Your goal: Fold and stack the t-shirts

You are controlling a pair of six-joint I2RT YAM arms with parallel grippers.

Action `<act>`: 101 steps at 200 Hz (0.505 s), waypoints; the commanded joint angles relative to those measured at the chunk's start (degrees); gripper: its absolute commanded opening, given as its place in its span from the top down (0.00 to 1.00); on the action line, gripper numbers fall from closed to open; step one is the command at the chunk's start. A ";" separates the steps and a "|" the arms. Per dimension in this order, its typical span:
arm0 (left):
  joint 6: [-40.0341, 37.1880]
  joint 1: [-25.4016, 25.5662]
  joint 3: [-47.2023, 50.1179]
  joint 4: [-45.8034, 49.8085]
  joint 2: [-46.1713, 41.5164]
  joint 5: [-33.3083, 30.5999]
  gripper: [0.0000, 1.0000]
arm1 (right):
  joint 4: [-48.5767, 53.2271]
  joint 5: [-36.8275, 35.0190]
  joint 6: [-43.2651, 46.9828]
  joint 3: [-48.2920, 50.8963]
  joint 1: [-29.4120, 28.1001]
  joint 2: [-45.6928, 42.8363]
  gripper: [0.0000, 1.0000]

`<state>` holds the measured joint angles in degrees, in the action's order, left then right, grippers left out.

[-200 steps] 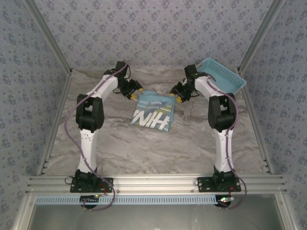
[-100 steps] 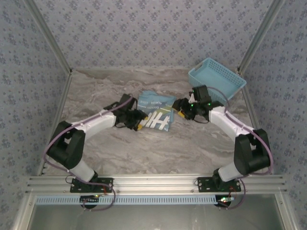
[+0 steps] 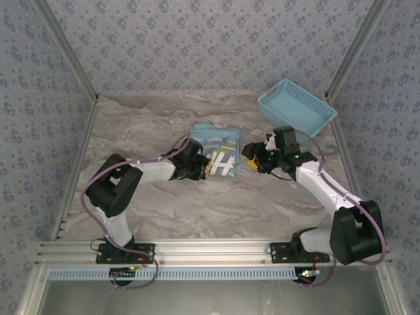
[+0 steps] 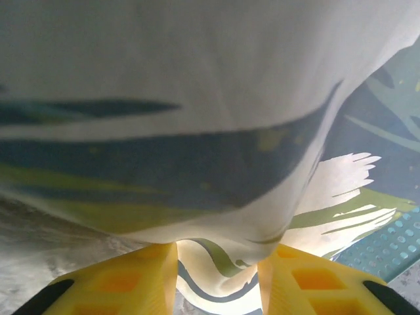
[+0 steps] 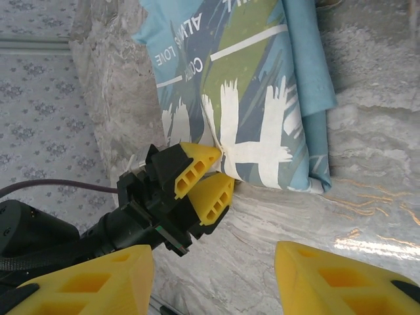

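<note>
The light-blue t-shirt (image 3: 216,149) lies folded into a small rectangle mid-table, its white lettering facing up (image 5: 252,98). My left gripper (image 3: 201,169) sits low at the shirt's near left edge. In the right wrist view its yellow fingers (image 5: 197,164) pinch that edge, one above and one below (image 5: 223,167). In the left wrist view, cloth (image 4: 197,98) drapes over the camera and runs between the fingers (image 4: 216,262). My right gripper (image 3: 252,159) hovers just right of the shirt, open, with only bare table between its fingers (image 5: 213,275).
A light-blue plastic lattice basket (image 3: 296,105) stands at the back right, behind my right arm. The grey marble table (image 3: 197,203) is bounded by aluminium rails and patterned walls. Both forearms stretch low across the table toward the shirt.
Both arms drew back from the shirt's far corners. The left gripper came round to the shirt's near left edge and closed on it. The right gripper moved to its right side.
</note>
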<state>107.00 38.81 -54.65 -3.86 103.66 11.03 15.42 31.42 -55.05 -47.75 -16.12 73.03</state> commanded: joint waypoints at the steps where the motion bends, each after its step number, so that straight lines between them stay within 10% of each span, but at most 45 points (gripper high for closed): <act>1: 4.46 0.52 -2.53 1.88 2.20 -1.65 0.65 | 3.65 1.53 1.16 0.63 0.90 -1.91 0.46; 101: 2.24 -13.84 0.59 5.61 3.36 -4.44 0.69 | 8.34 0.21 1.24 2.82 3.08 -8.11 0.46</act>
<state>111.63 30.76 -56.64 -4.49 106.52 9.65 21.02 31.94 -54.65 -46.11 -13.74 66.87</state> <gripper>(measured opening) 0.315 0.537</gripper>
